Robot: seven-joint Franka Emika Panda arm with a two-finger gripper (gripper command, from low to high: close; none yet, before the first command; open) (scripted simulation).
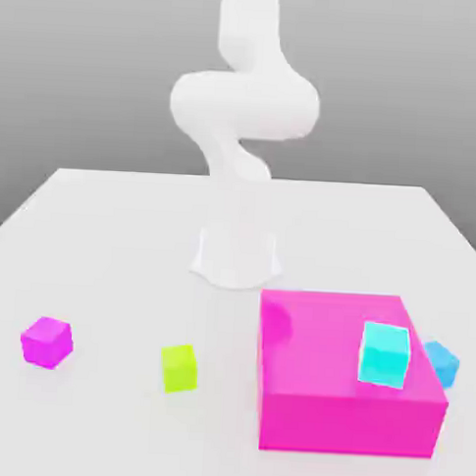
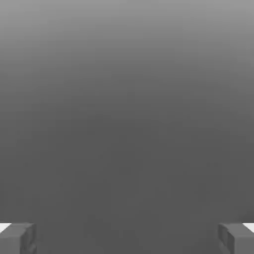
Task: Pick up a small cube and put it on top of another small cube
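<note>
Near the exterior view's left edge, magenta-purple cube [image 1: 47, 342] sits on bench [image 1: 133, 251], on its own, turned so an upright edge faces the camera. Nothing grips it. To the exterior view's right of it, well apart, yellow-green cube [image 1: 179, 368]: also on bench, slightly rotated, about the same size, top bare. Not stacked; the two cubes stand separately, the yellow-green one a bit nearer the camera.

Further toward the exterior view's right, big pink block [image 1: 345, 422], wide and flat-topped, much larger than any cube, resting on bench. Cyan cube [image 1: 384, 355] appears over the block's top, toward the exterior view's right side; likely contact hidden, so exact support can't be told. Small blue cube [image 1: 442, 364] just beside the block at the exterior view's right, partly hidden behind it.

Behind the cubes, white arm [image 1: 244, 105] rises from its base [image 1: 237, 260] on bench, upper part cut off by the frame top. Jaws [image 2: 127, 239] in hand view: released, spread wide, one finger at each side, empty gap between, grey backdrop beyond.
</note>
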